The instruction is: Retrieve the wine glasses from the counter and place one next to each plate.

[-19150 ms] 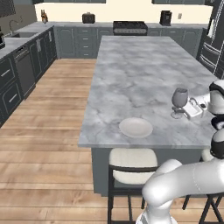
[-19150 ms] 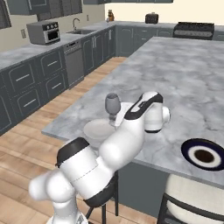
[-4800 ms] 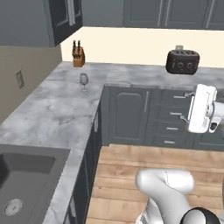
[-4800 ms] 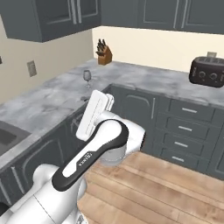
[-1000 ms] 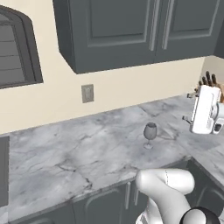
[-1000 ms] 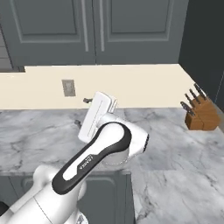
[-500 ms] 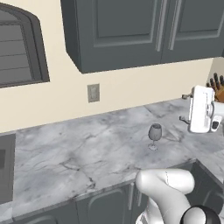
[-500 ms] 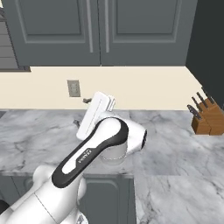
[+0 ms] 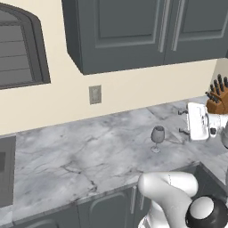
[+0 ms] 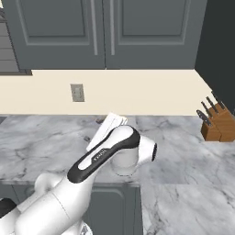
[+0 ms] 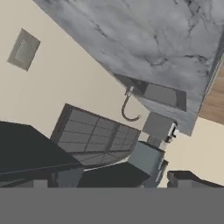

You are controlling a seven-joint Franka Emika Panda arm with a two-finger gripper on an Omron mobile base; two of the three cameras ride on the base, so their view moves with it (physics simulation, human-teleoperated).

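On the counter in the left base view, we see one glass standing upright. Our gripper hangs just right of it, jaws wide apart, holding nothing. Right base view: our arm hides the glass. Hand view: the sink.

the arm is made of smooth, glossy white rounded shells, thick and tube-like, swelling into bulbous housings at the joints; one long link carries a dark charcoal inlay strip with small pale lettering too fine to read, and a dark ring marks the seam beside a round white cap; the hand is a flat white block with rounded corners, small dark stubs along its edge.
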